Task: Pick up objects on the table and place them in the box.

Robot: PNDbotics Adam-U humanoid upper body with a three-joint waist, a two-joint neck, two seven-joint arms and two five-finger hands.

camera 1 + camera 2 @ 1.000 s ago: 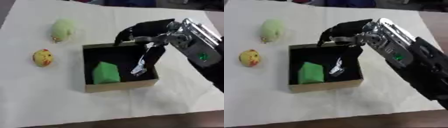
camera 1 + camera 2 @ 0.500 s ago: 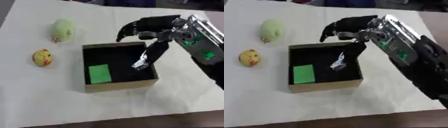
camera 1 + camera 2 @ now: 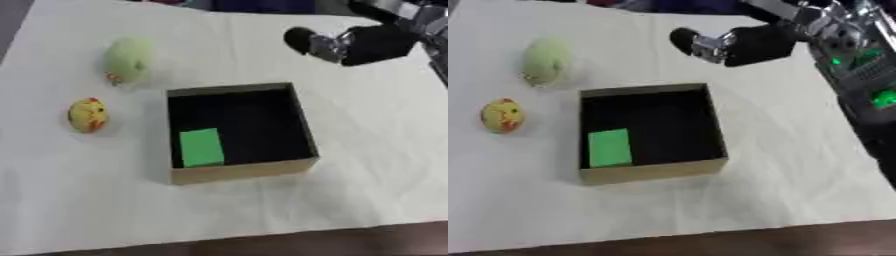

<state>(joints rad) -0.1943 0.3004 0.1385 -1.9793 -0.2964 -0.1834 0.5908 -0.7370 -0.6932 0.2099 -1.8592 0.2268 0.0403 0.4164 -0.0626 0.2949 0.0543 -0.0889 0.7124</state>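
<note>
Black right hand [image 3: 745, 45] with silver joints; green lights on forearm [image 3: 866, 75].

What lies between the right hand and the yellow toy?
The box, with the green block inside, lies between the right hand and the yellow toy; right eye view.

An open brown cardboard box [image 3: 236, 172] sits mid-table [image 3: 367, 200] with a flat green block [image 3: 201, 147] inside (near-left corner). Left of it lie a yellow chick toy [image 3: 87, 114] and, farther back, a pale green plush toy [image 3: 128, 60].

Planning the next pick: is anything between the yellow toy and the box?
Nothing visible. The yellow toy lies on bare table left of the box; only the box's left wall must be cleared. The green block lies inside.
</note>
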